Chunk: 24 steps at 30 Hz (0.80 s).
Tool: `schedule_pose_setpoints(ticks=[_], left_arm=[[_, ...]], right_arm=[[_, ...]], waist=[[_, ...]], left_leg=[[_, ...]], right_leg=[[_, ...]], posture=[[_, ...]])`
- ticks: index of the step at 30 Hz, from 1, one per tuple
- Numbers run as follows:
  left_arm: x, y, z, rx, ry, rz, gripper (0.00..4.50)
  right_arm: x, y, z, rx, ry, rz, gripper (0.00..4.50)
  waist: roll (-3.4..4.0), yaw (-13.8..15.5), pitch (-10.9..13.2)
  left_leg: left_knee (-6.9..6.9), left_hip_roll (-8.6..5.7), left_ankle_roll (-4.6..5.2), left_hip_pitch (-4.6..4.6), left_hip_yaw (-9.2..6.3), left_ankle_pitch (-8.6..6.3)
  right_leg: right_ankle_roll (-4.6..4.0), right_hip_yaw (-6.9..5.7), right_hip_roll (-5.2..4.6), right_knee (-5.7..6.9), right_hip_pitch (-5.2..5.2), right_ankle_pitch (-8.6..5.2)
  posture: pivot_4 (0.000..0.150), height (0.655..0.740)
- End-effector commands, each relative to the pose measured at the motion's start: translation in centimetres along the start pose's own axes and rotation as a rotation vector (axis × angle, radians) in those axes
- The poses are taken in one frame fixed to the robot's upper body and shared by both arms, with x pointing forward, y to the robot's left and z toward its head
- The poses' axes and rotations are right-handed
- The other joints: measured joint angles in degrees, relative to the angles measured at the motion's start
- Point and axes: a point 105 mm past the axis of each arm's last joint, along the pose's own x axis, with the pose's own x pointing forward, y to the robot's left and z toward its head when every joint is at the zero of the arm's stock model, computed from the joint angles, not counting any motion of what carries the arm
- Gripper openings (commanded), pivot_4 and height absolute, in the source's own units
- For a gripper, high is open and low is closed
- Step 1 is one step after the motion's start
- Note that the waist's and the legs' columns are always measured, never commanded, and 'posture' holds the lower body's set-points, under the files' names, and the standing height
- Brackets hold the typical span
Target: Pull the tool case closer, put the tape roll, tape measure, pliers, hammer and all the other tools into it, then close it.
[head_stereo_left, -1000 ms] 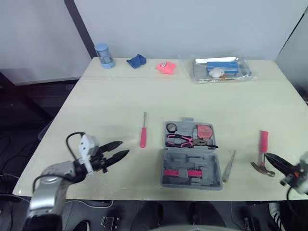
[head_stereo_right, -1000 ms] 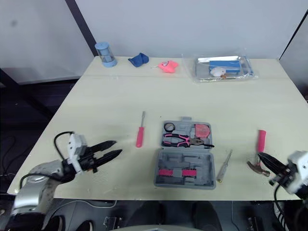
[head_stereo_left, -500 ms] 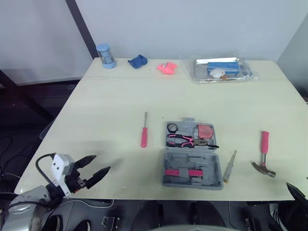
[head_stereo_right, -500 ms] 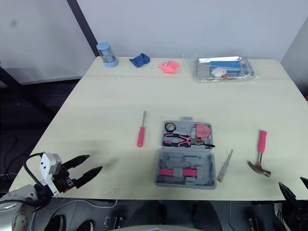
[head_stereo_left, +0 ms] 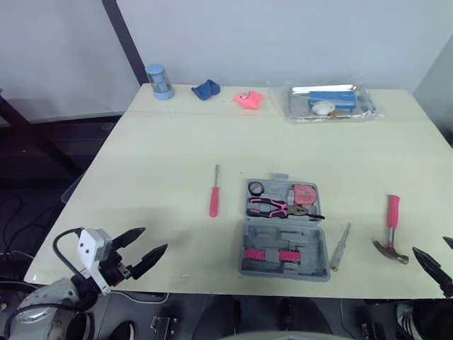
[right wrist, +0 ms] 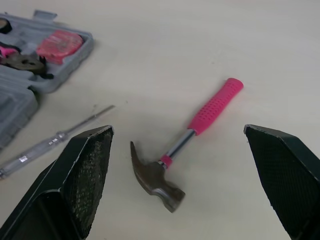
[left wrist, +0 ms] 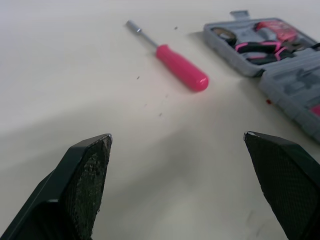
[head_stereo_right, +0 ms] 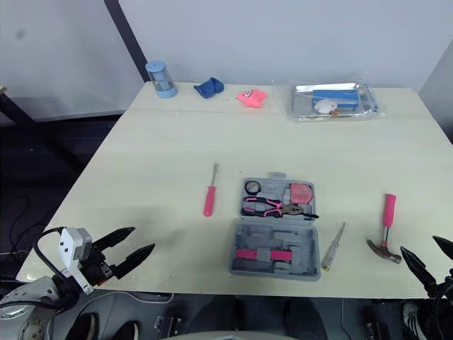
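Left of the tool case, our left gripper gapes wide, facing the pink screwdriver. Both wrist views crop the open case. Right of it, our right gripper is spread wide, facing the hammer; the eye views cut that gripper off.

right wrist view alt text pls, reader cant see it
A pink-handled hammer lies on the pale table ahead of the open right gripper. Beside it lie a clear-handled screwdriver and a corner of the open grey tool case.

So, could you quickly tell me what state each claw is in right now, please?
Left claw: open, holding nothing.
Right claw: open, holding nothing.
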Motion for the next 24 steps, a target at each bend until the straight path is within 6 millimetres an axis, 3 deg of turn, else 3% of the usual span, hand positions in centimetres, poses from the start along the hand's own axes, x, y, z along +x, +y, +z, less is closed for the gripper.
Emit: schedule_pose_setpoints(ticks=[1,10,17,24], left_arm=[[0.8,-1.0,2.4,0.080,-0.038,-0.095,4.50],[2.7,-3.7,5.2,0.227,-0.055,-0.388,4.50],[4.2,-7.0,8.3,0.341,-0.105,-0.634,4.50],[4.4,-8.5,9.8,0.397,-0.117,-0.761,4.50]], right_arm=[[0.9,1.2,1.9,-0.053,-0.027,0.071,4.40],[2.9,5.1,1.8,-0.050,0.009,0.158,4.40],[4.4,7.6,-0.7,0.069,0.058,0.068,4.40],[5.6,8.6,-2.9,0.146,0.079,-0.049,4.40]], waist=[[0.01,0.0,0.0],[0.01,0.0,0.0],[0.00,0.0,0.0],[0.07,-0.2,0.0]], left_leg=[[0.00,0.00,0.00,0.00,0.00,0.00],[0.00,-0.02,0.00,-0.01,0.00,0.00],[0.00,-0.02,-0.03,0.00,-0.03,0.02],[0.01,-0.04,-0.03,0.03,0.05,0.03]], right_leg=[[0.00,0.00,0.00,0.01,0.00,0.00],[0.01,-0.06,0.10,0.00,0.01,0.00],[0.01,-0.05,0.28,0.03,0.01,0.00],[0.03,-0.01,0.63,0.06,0.00,0.01]], posture=[[0.150,0.7400],[0.150,0.7400],[0.150,0.7400],[0.150,0.7400]])
